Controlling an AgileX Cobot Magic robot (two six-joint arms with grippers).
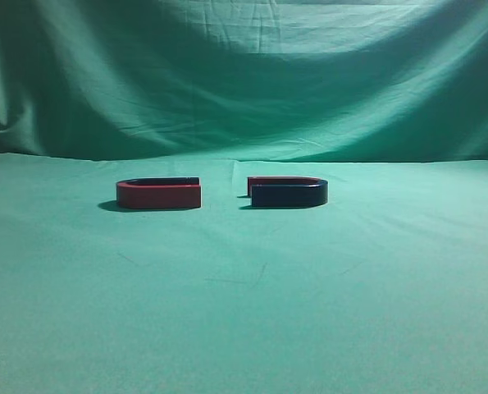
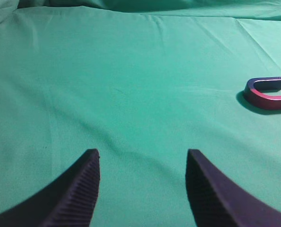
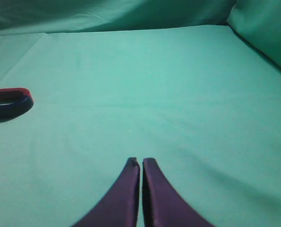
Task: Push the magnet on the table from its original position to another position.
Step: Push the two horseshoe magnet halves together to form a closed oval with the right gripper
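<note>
The magnet (image 1: 287,194), dark navy toward the camera with a thin red far arm, lies flat on the green table (image 1: 244,312) just right of centre. It also shows at the left edge of the right wrist view (image 3: 10,103). My right gripper (image 3: 141,163) is shut and empty, low over the cloth, well to the right of the magnet. My left gripper (image 2: 142,153) is open and empty over bare cloth. Neither gripper shows in the exterior view.
A second U-shaped magnet with its red side facing the camera (image 1: 159,194) lies left of centre, a short gap from the navy one; it also shows at the right edge of the left wrist view (image 2: 268,93). A green cloth backdrop (image 1: 244,74) rises behind the table.
</note>
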